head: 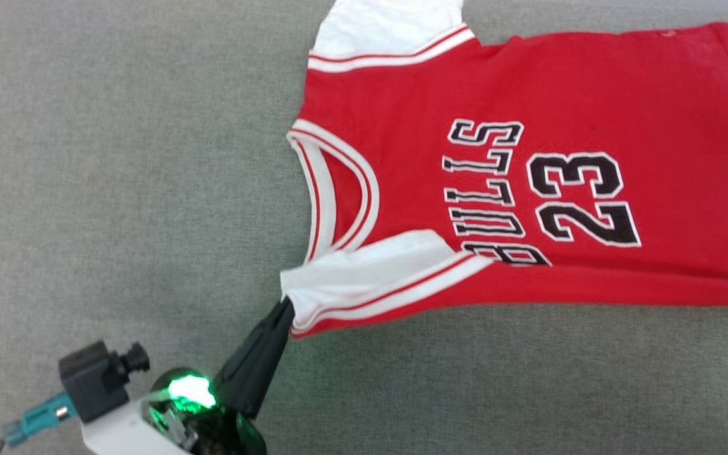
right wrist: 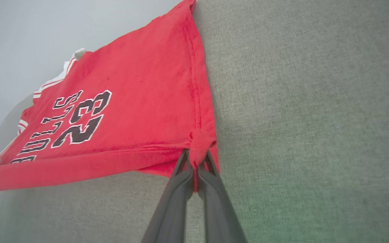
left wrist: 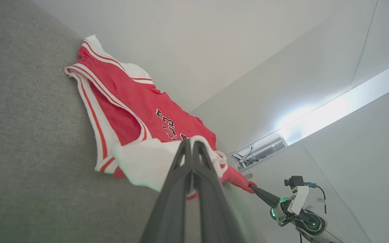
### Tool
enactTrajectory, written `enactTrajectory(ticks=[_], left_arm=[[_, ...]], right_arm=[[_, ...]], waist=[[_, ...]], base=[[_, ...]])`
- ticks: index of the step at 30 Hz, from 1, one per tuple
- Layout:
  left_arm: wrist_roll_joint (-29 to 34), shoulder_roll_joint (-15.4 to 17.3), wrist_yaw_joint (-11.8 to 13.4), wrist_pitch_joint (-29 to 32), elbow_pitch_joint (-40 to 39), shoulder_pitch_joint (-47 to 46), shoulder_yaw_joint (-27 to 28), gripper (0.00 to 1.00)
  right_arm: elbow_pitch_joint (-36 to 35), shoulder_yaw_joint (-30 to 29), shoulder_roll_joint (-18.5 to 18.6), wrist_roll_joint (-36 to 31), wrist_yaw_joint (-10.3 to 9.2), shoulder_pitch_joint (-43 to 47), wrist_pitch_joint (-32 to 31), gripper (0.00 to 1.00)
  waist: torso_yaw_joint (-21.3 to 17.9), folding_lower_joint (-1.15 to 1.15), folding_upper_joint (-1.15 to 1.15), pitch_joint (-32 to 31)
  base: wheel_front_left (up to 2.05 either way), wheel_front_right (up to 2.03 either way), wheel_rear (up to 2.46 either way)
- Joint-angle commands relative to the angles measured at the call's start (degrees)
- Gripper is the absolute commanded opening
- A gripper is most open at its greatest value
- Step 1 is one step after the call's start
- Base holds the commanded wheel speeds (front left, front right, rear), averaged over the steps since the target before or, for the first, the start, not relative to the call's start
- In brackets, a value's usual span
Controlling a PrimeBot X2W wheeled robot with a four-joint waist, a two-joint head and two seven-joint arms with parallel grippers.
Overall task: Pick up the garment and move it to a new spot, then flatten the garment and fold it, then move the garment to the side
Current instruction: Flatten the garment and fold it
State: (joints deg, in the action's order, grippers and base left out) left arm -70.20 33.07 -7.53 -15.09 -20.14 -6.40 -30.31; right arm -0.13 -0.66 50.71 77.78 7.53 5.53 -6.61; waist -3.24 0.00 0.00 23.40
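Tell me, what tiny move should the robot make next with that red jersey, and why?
Probably lift both pinched corners together and carry them toward the far edge. The left gripper is shut on the white sleeve and the right gripper on the red hem corner. The jersey's near edge already laps over the bottom of the BULLS lettering, so a lengthwise fold looks begun.

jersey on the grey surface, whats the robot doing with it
The robot has the red jersey pinched at two corners: its left tool is shut on the white sleeve, its right tool on a bunched hem corner. The jersey lies spread out, print up, on the grey surface.
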Motion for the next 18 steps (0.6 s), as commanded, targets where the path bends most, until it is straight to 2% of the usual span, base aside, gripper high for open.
enactTrajectory(ticks=[1,7,10,18], left_arm=[[0.7,0.2,0.1,-0.1,-0.7,0.9,0.6,0.00],[3.1,0.5,0.1,-0.1,-1.6,0.1,0.9,0.00],[3.9,0.7,0.1,0.0,0.4,-3.6,-0.6,0.00],[2.3,-1.6,0.1,0.0,7.8,-17.0,-2.8,0.00]], right_arm=[[-0.7,-1.4,-0.2,0.3,-0.09,1.4,0.2,0.00],[-4.8,-6.4,-1.0,-1.0,-0.09,4.0,-1.1,0.00],[-4.9,-7.2,-1.6,-1.9,-0.09,1.3,-3.0,0.00],[-1.5,-5.6,-4.3,-5.6,-0.08,-10.4,-9.2,0.00]], waist=[[0.0,0.00,0.00,0.0],[0.2,0.00,0.00,0.0],[0.6,0.00,0.00,-0.1],[1.3,0.00,0.00,1.5]], base=[[0.00,0.00,0.00],[0.00,0.00,0.00],[0.00,0.00,0.00],[0.00,0.00,0.00]])
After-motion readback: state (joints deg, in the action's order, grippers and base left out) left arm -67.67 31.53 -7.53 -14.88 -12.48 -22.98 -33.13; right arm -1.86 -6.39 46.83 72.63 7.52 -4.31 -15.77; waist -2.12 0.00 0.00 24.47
